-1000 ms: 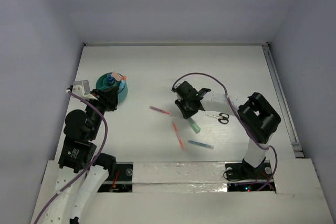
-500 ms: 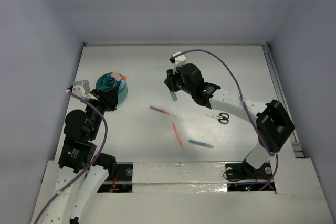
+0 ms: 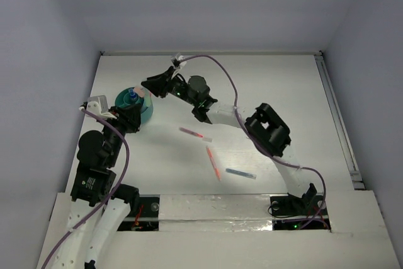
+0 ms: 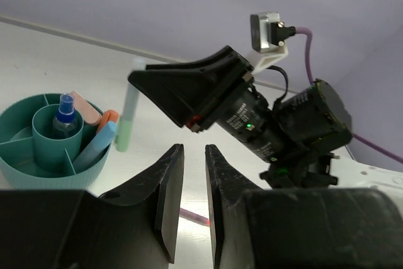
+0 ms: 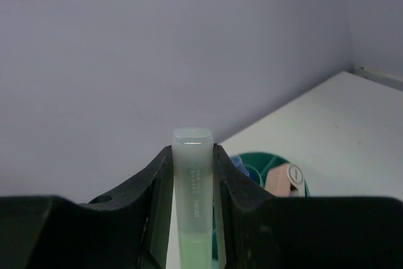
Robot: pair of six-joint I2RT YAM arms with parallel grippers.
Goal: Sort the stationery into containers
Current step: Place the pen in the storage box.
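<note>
Lilac wall (image 5: 126, 42) backs wrist views showing, unlike overhead, right jaws clamping green marker (image 5: 192, 206), left jaws narrow.

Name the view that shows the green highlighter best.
Left wrist: the green highlighter shows nearly full length, upright in the right gripper near the teal pot. Right wrist shows it close up, but with the green end cut off; top external barely shows it.

Right arm (image 3: 221, 115) stretched far left, right claw (image 5: 192, 155) clamped; left claw (image 4: 194, 155) barely parted.
</note>
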